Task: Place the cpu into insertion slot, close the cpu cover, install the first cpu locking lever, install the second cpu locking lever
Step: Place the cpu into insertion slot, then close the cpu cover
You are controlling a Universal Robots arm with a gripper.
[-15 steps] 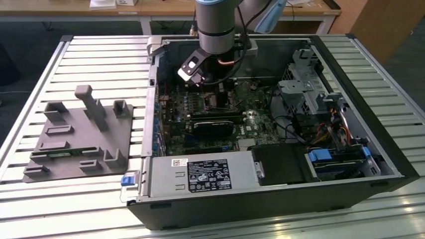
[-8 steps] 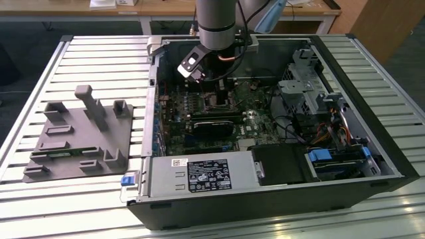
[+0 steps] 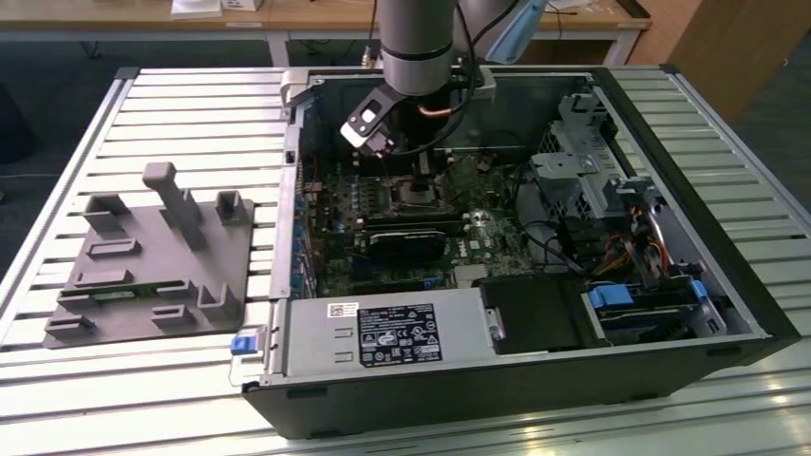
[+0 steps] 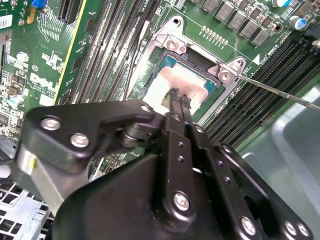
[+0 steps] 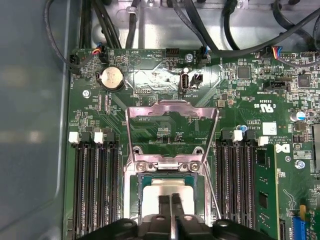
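The cpu lies flat in the insertion slot, its silvery face up, and in the second wrist view the cpu shows a green edge around that face. My gripper hangs right over it, shut, fingertips together at the chip's face with nothing between them. The cpu cover is a thin metal frame swung open, lying back over the board beyond the socket's hinge. A thin wire locking lever stands free beside the socket. In the exterior view my gripper reaches down into the open computer case above the insertion slot.
Long black memory slots flank the socket on both sides. A power supply, a drive cage and cable bundles fill the case. A grey fixture sits on the slatted table at the exterior view's left.
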